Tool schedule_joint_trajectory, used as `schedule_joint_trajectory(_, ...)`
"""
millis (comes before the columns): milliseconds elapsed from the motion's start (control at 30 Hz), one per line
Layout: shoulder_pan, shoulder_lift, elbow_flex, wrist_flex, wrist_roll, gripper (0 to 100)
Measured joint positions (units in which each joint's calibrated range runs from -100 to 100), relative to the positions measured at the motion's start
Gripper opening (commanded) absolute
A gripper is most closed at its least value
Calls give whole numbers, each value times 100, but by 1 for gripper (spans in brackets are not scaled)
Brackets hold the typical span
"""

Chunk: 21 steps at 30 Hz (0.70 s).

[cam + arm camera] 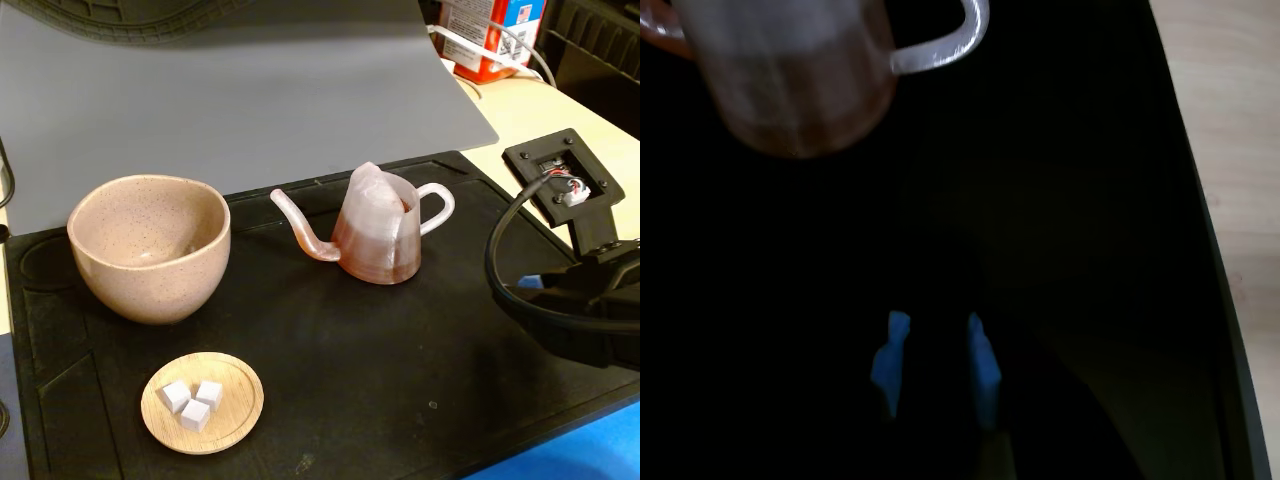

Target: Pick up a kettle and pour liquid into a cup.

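Observation:
The kettle (378, 232), translucent pinkish-white with a thin curved spout pointing left and a loop handle on its right, stands upright mid-mat. Its lower part is tinted reddish-brown. Left of it stands the cup (150, 248), a wide speckled beige bowl with nothing visible inside. In the wrist view the kettle (795, 75) and its handle sit at the top left. My gripper (935, 330) is low in that frame, well short of the kettle and holding nothing. Its blue-marked fingertips (892, 360) are close together, but the dark picture hides whether they touch.
A small wooden saucer (203, 403) with three white cubes lies near the front of the black mat (420, 380). The arm's black body and cables (575, 290) stand at the mat's right edge. A grey sheet and a red box (490, 35) lie behind.

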Motion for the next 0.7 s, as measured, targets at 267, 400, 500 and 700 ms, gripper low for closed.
schedule_joint_trajectory(267, 23, 1344, -954, -1672, 168, 9)
schedule_joint_trajectory(400, 23, 1798, -1227, -2258, 524, 9)
schedule_joint_trajectory(500, -15, 1952, -1246, -2468, 681, 9)
schedule_joint_trajectory(700, 30, 2098, -1451, -2503, 870, 9)
